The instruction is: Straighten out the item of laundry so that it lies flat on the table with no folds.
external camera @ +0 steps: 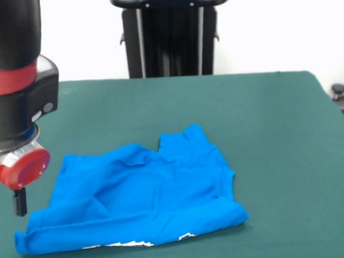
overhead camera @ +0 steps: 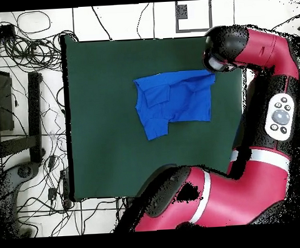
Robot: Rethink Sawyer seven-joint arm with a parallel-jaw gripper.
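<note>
The item of laundry (external camera: 140, 193), a bright blue T-shirt, lies crumpled on the green table (external camera: 263, 130) with folds across its middle. Its near hem is turned under, and a strip of white graphic shows at that edge. My gripper (external camera: 19, 204) hangs at the shirt's left corner in the front view, well above the cloth, under the red and black wrist. From overhead, the shirt (overhead camera: 176, 102) sits towards the table's (overhead camera: 102, 119) right side. The wrist (overhead camera: 222, 50) covers the shirt's upper right corner there and hides the gripper.
The black pedestal (external camera: 171, 35) stands behind the table's far edge. My red arm (overhead camera: 243, 186) curves along the table's right side and bottom in the overhead view. Cables (overhead camera: 24, 54) and black stands lie on the floor to the left. Dark gear (external camera: 343, 98) sits past the right edge.
</note>
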